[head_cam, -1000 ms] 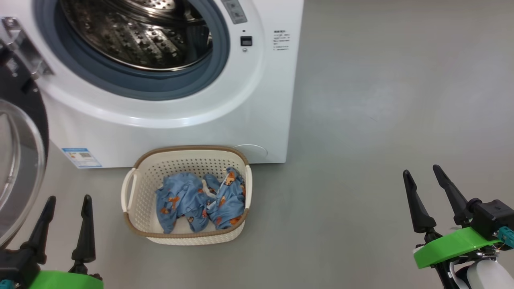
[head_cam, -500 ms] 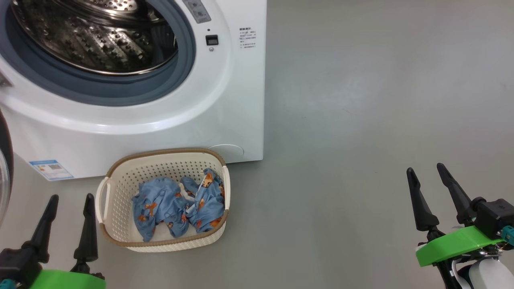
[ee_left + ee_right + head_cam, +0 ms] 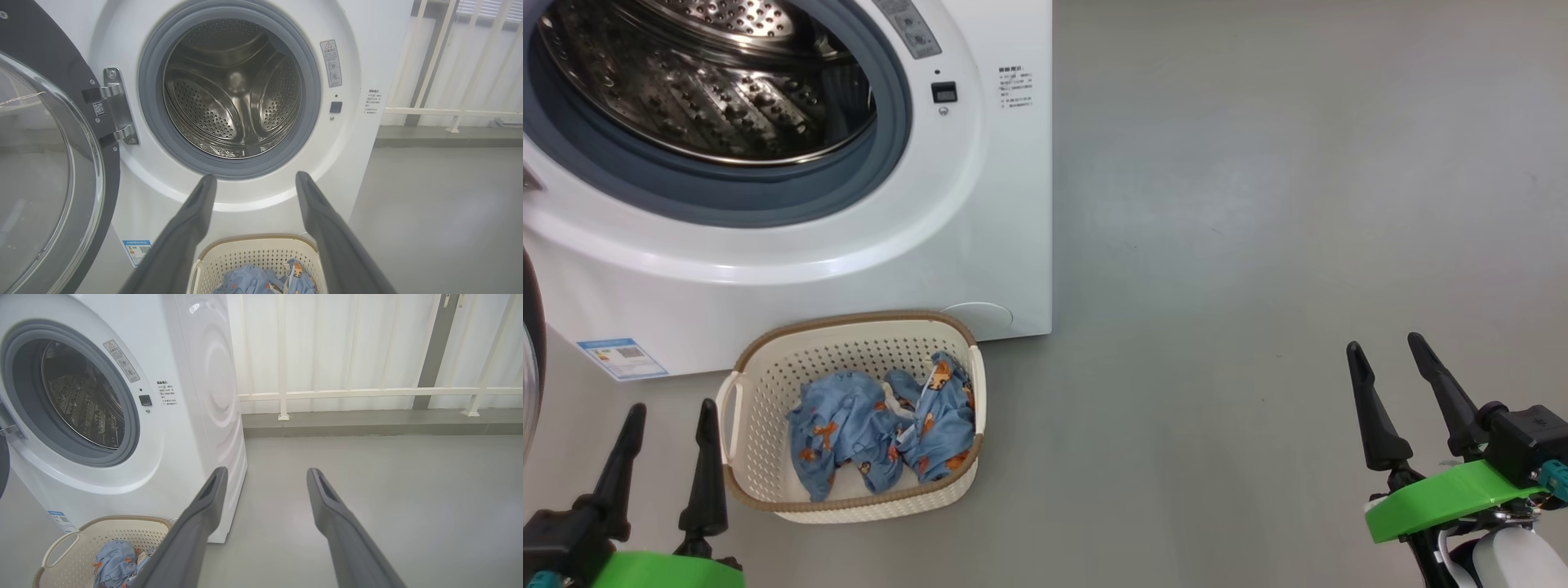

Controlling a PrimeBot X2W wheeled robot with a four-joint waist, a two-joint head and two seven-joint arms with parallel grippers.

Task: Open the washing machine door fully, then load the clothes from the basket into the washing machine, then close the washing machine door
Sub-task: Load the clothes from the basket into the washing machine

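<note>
My left gripper [image 3: 673,407] and right gripper [image 3: 1384,342] hang released, holding nothing. The basket [image 3: 849,317] sits against the washing machine [image 3: 980,204], below its drum [image 3: 711,90], with the clothes [image 3: 882,425] inside. The washing machine door [image 3: 41,171] stands open at the machine's left, and a white railing [image 3: 367,393] stands behind the machine.

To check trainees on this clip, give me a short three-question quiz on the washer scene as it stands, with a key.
1. True or false: the washing machine door stands open.
2. Where are the clothes? A in the drum; B in the basket; C on the floor.
3. Fill in: the left gripper and the right gripper both stand ___, holding nothing.
Key: 1 true; 2 B; 3 open.
</note>
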